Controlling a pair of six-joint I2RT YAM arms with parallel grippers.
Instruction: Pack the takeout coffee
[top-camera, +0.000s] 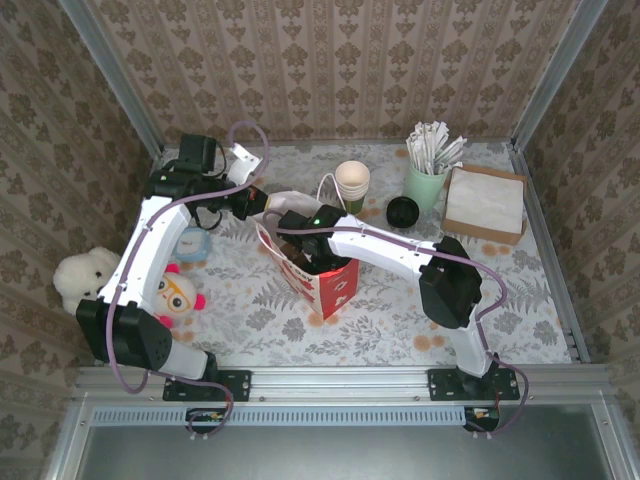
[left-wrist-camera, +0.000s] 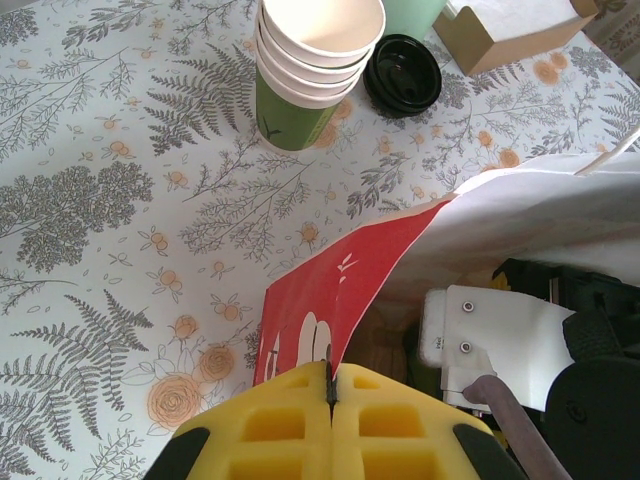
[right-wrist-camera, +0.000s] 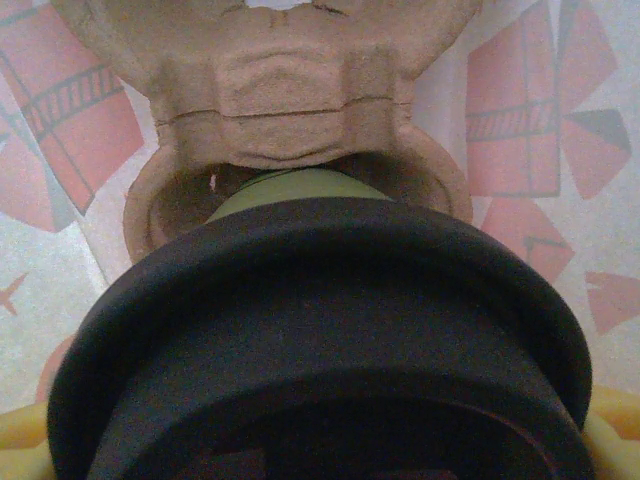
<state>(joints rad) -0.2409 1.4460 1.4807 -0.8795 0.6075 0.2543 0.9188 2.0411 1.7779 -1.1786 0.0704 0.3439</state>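
Black-lidded takeout coffee (right-wrist-camera: 320, 340), pulp carrier (right-wrist-camera: 300, 90), red bag (left-wrist-camera: 330, 290)

We count one red paper bag (top-camera: 325, 283). Inside it are one takeout coffee (right-wrist-camera: 320, 330) and one pulp carrier (right-wrist-camera: 300, 90). Behind the bag stand one stack of unlidded cups (left-wrist-camera: 300, 110), four as far as we can tell, one loose black lid (top-camera: 403, 211), one mint cup of sticks (top-camera: 424, 186) and one napkin box (top-camera: 484, 203). Left of the bag lie two plush toys (top-camera: 82, 278).
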